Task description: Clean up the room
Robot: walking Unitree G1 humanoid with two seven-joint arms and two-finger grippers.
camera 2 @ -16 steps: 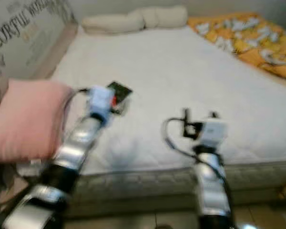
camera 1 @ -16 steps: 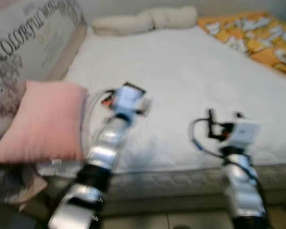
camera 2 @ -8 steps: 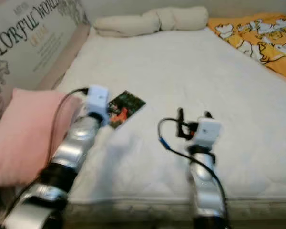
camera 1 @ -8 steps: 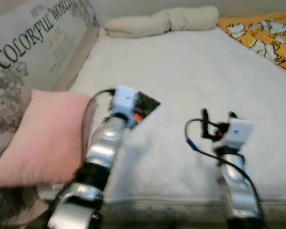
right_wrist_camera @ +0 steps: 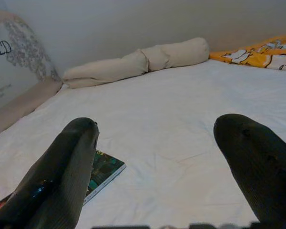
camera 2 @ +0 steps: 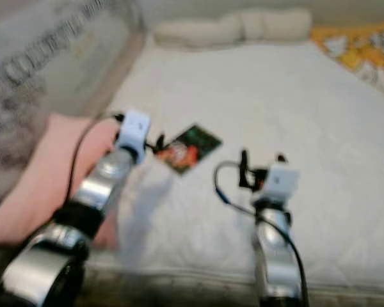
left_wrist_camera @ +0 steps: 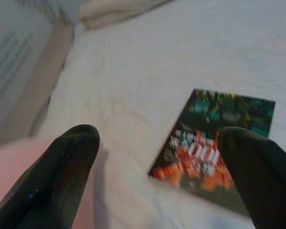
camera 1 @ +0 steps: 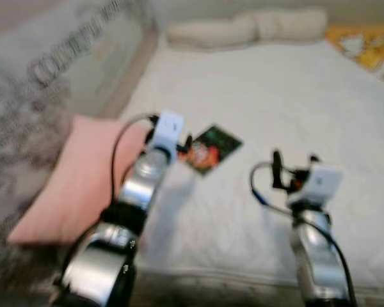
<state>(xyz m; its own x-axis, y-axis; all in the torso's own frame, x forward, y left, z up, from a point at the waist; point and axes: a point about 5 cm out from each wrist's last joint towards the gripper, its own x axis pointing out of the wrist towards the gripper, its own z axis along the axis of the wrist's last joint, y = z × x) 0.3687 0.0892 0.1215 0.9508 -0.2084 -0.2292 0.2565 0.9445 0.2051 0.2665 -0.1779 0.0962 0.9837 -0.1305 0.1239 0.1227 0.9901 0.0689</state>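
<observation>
White mattress carries a green-and-orange booklet just beside the pink pillow, and the left gripper, fingers spread, hovers near it, so lowering squarely over one edge seems wisest while the right gripper waits agape.

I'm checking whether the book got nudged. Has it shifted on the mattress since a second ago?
Cannot tell. The book lies flat on the white mattress beside the pink pillow, but the camera moved and the left arm hid it earlier.
</observation>
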